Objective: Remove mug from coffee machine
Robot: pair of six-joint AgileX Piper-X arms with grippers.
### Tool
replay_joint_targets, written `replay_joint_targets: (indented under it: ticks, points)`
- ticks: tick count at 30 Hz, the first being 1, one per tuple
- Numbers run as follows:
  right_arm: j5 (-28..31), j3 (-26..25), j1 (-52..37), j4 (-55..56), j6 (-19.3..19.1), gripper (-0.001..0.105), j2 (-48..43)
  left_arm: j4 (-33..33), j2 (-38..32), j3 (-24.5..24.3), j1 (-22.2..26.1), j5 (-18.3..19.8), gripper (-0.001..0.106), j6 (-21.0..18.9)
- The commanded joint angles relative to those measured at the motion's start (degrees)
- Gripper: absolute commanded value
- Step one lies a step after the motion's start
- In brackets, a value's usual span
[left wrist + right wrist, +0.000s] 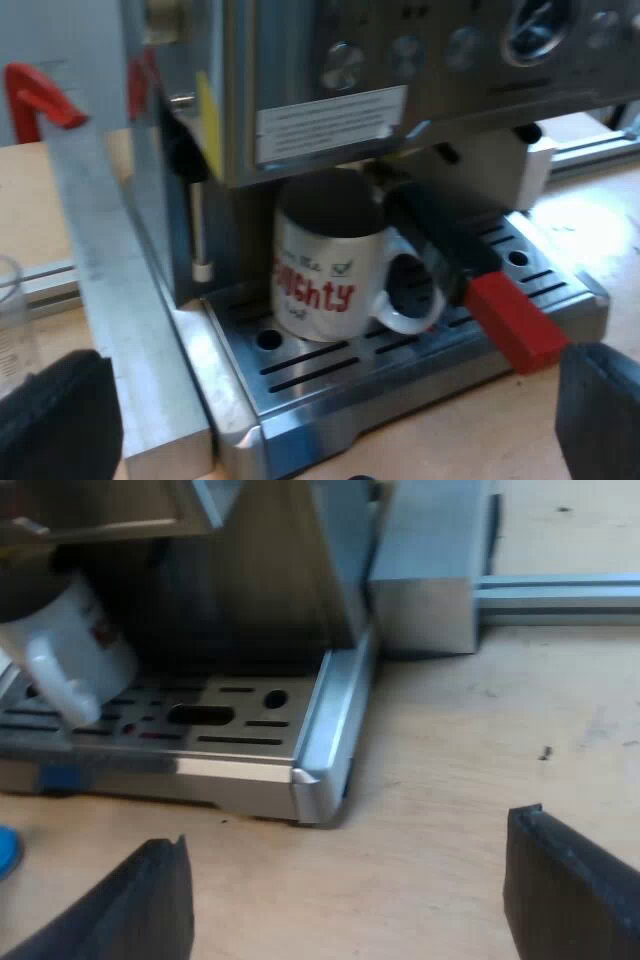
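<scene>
- Black fingers of the left gripper (335, 420) are spread wide and hold nothing. The right gripper (345, 890) is the same, over the wooden table (450, 740).
- White mug (320, 270) stands on the drip tray (400, 370), with the red-ended handle (505, 320) just beside it.
- Steel coffee machine (330, 60) rises over the mug.

A pale wooden bench (480, 730) carries a steel coffee machine (250, 765), the corner of its base resting flat on the wood. Just beside the machine stands a square metal block (420, 580), and a metal rail (560, 588) runs from it along the bench top. A clear measuring glass (10, 320) stands by a metal beam (110, 330) at the machine's side. A small blue object (5, 850) lies near the machine's front edge. A dark speck (545, 752) marks the bare wood.
</scene>
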Motion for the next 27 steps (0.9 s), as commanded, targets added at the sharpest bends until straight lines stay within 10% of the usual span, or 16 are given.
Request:
replay_joint_targets:
  ticks: [1,15,27]
  points:
    - [-0.74,-1.50,2.38,-0.74,-1.41,0.067,2.36,-1.11,0.19,-0.23,-0.52,0.37,0.089,-0.76]
    - [-0.85,-2.77,9.02,-13.78,-2.52,0.067,14.62,-8.49,8.69,3.81,-6.81,6.81,0.089,-0.37]
    - [-3.25,-2.64,9.02,-15.74,-6.96,0.067,19.66,-25.28,9.75,15.46,-6.81,4.08,0.089,3.18]
